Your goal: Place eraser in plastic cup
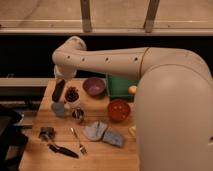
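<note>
My gripper [60, 81] hangs from the white arm's wrist over the table's left side. It is shut on the eraser [58, 91], a dark oblong block that hangs nearly upright with its top tilted a little to the right. The eraser's lower end is just above the plastic cup [58, 108], a small pale blue-grey tumbler standing upright near the table's left edge. The gripper's fingers are mostly hidden behind the wrist and the eraser.
A white cup with dark red contents [72, 95] and a metal cup [78, 115] stand right of the plastic cup. Further right are a purple bowl [94, 86], a red bowl [119, 110] and a green tray [119, 82]. In front lie cloths [95, 131], a fork [78, 142] and a black-handled utensil [62, 150].
</note>
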Available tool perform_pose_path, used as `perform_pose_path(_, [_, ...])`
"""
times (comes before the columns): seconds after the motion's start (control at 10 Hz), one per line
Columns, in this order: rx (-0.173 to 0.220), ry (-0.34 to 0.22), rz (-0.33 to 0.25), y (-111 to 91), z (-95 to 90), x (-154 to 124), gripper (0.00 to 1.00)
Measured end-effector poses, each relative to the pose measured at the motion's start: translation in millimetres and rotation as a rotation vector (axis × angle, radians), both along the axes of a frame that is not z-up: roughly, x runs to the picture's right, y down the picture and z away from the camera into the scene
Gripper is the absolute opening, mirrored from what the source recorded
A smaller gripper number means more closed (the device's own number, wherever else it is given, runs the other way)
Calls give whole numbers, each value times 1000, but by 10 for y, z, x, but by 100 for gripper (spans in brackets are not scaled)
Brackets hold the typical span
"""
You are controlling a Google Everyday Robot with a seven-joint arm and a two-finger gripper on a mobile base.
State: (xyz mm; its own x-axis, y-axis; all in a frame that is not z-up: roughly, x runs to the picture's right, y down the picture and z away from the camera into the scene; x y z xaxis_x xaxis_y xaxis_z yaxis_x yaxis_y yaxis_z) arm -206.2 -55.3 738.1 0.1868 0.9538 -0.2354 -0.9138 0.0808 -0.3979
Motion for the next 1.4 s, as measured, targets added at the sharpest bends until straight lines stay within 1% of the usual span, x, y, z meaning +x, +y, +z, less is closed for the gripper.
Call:
perform_pose_path(0.1, [5, -3, -9, 4, 16, -49, 0])
perform_pose_path(0.8, [6, -3, -12, 6, 31, -39, 0])
perform_pose_path(1.2, [5, -1, 14, 49, 82, -75, 0])
perform_pose_path(1.4, [-5, -8, 28, 79, 142, -82, 0])
